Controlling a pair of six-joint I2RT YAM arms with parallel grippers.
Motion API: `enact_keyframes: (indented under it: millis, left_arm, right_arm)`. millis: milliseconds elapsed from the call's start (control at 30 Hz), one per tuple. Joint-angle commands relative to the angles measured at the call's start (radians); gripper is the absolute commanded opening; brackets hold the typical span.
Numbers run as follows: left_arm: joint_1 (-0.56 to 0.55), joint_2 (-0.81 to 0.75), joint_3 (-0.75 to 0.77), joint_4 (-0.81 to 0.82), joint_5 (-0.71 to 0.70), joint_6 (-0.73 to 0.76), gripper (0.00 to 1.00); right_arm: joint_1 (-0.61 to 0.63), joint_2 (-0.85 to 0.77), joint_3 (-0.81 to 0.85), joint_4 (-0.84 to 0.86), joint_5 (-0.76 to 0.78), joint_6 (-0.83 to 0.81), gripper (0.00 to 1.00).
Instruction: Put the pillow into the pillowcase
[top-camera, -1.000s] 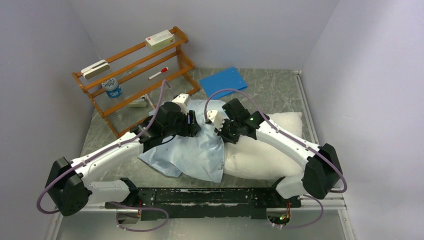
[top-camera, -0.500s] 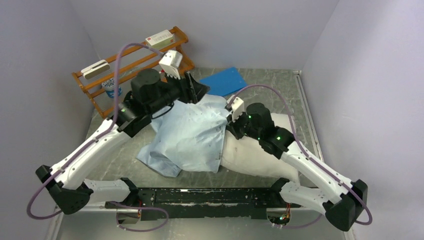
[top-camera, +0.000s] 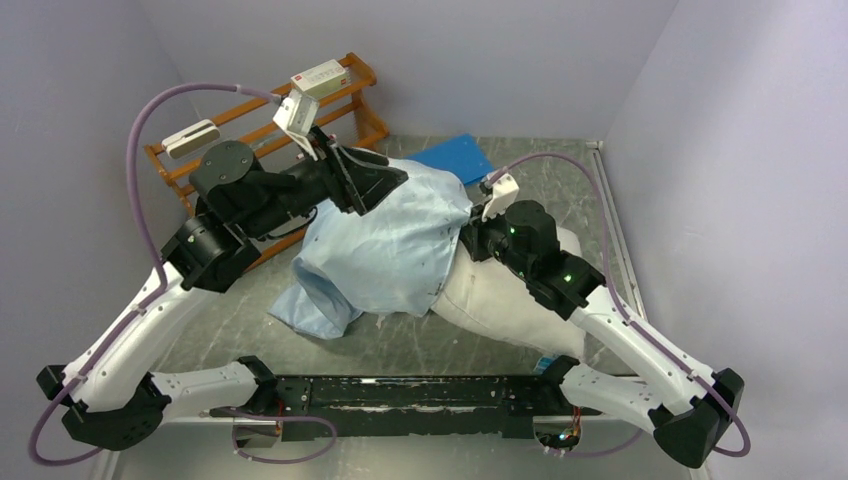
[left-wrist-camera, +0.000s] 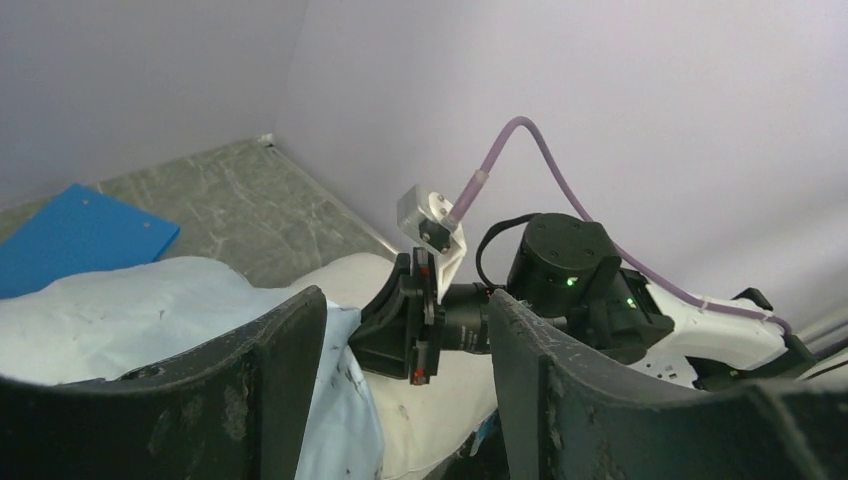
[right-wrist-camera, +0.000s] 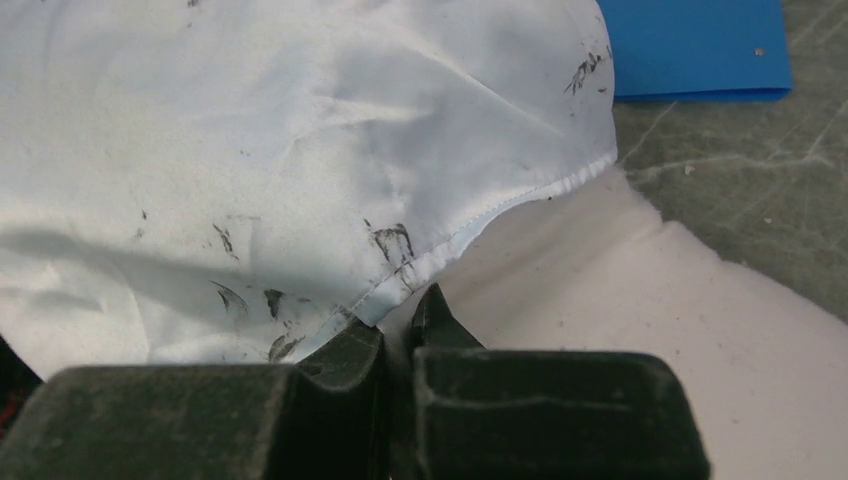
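Grey marbled tabletop between pale lilac walls is seen to carry the plump white stuffed pillow (top-camera: 520, 300), which lies right of centre with its left end covered by the wrinkled, pale light-blue fabric pillowcase (top-camera: 385, 250); most of the pillow is left bare. Within the last second the cloth has been lifted and spread. Where it was pressed low under both grippers at the middle, its far edge is now raised and drawn towards the back, and the pillow has been turned slightly askew. The right gripper (right-wrist-camera: 400, 318) has been shifted to the hem beside the pillow, and its fingers are seen pressed together on that stitched edge. The left gripper (left-wrist-camera: 400, 335) has been carried up and back with its fingers held wide apart; cloth lies beside one of them, but whether any is hooked cannot be told. It is judged that the mouth is being opened, with most of the insertion not yet done. Dark smudges on the cloth are no writing. Just beyond the case a flat bright-blue rectangular sheet (top-camera: 450, 160) is seen. On the orange-brown wooden rack (top-camera: 362, 75) a white box (top-camera: 320, 77) bears a red mark and print too small to be read.
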Motion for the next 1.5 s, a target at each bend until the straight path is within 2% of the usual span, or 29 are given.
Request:
enact_keyframes:
  millis: [0, 200, 333, 433, 667, 800, 967, 1133, 1267, 1467]
  left_arm:
    - [-0.001, -0.046, -0.003, -0.013, 0.039, -0.006, 0.65]
    - [-0.001, -0.075, -0.045, -0.048, 0.031, 0.079, 0.66]
    - [0.000, -0.062, -0.058, -0.079, -0.024, 0.154, 0.67]
    - [0.000, -0.035, -0.063, -0.058, -0.016, 0.179, 0.69]
    - [-0.001, 0.034, -0.079, 0.015, 0.096, 0.202, 0.71]
    - [-0.001, 0.016, -0.141, 0.060, 0.087, 0.253, 0.71]
    - [0.000, -0.012, -0.222, 0.114, 0.036, 0.326, 0.71]
    - [-0.001, -0.040, -0.305, 0.223, 0.062, 0.394, 0.71]
    - [-0.001, -0.035, -0.308, 0.247, 0.103, 0.396, 0.71]
    - [-0.001, -0.056, -0.328, 0.246, 0.083, 0.372, 0.71]
  right_arm:
    - [-0.003, -0.044, 0.096, 0.187, 0.077, 0.141, 0.00]
    - [-0.003, -0.092, 0.094, 0.172, 0.175, 0.212, 0.00]
    - [-0.005, -0.099, 0.103, 0.200, 0.177, 0.284, 0.00]
    - [-0.004, -0.066, 0.148, 0.222, 0.180, 0.307, 0.00]
    - [-0.005, 0.057, 0.236, 0.295, 0.254, 0.384, 0.00]
    - [-0.005, 0.093, 0.272, 0.308, 0.252, 0.441, 0.00]
    - [-0.006, 0.067, 0.232, 0.387, 0.236, 0.499, 0.00]
    - [-0.005, 0.018, 0.174, 0.412, 0.243, 0.485, 0.00]
    - [-0.006, -0.008, 0.129, 0.414, 0.219, 0.487, 0.00]
    - [-0.005, -0.031, 0.065, 0.448, 0.200, 0.458, 0.00]
